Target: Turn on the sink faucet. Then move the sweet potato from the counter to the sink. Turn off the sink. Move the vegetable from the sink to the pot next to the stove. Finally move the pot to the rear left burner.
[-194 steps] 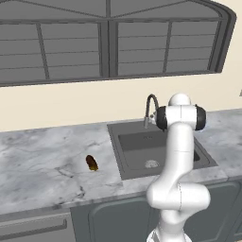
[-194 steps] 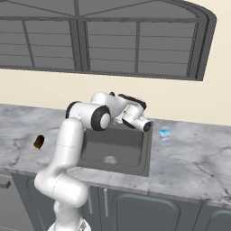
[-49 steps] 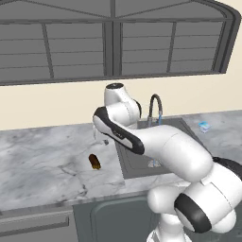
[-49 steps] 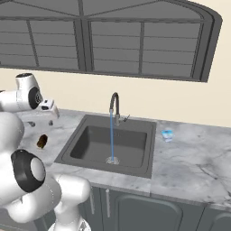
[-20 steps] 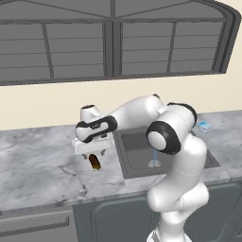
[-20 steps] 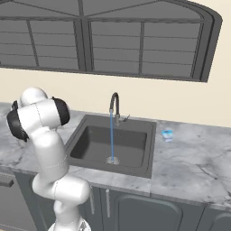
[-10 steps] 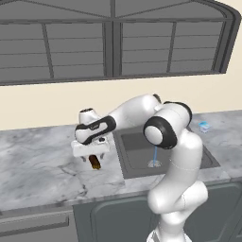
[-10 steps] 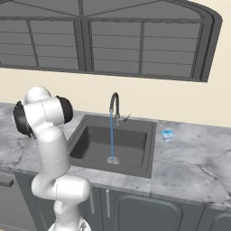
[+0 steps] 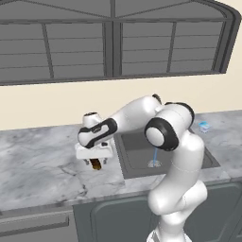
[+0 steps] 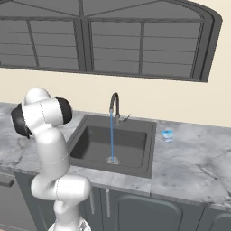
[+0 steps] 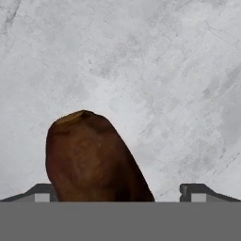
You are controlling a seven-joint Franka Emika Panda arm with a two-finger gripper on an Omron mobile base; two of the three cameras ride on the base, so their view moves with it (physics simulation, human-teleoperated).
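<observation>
The brown sweet potato point(image 9: 97, 165) lies on the grey marble counter point(image 9: 42, 165), just left of the sink point(image 9: 137, 160). My gripper point(image 9: 97, 160) points down over it, open, with a finger on either side. In the hand view the sweet potato point(image 11: 89, 160) stands between the fingertips point(image 11: 42, 190), nearer the left one, and the gripper point(image 11: 117, 193) has not closed on it. The dark faucet point(image 10: 114, 104) runs a thin blue stream of water point(image 10: 111, 135) into the sink point(image 10: 135, 144).
A small blue object point(image 10: 168, 134) sits on the counter right of the sink. My white arm point(image 9: 165, 132) reaches across the sink's left half. Grey cabinets sit below; the counter's front edge is close to the sweet potato.
The hand has sunk a little lower over the sweet potato, and the fingers now straddle it. The water keeps running.
</observation>
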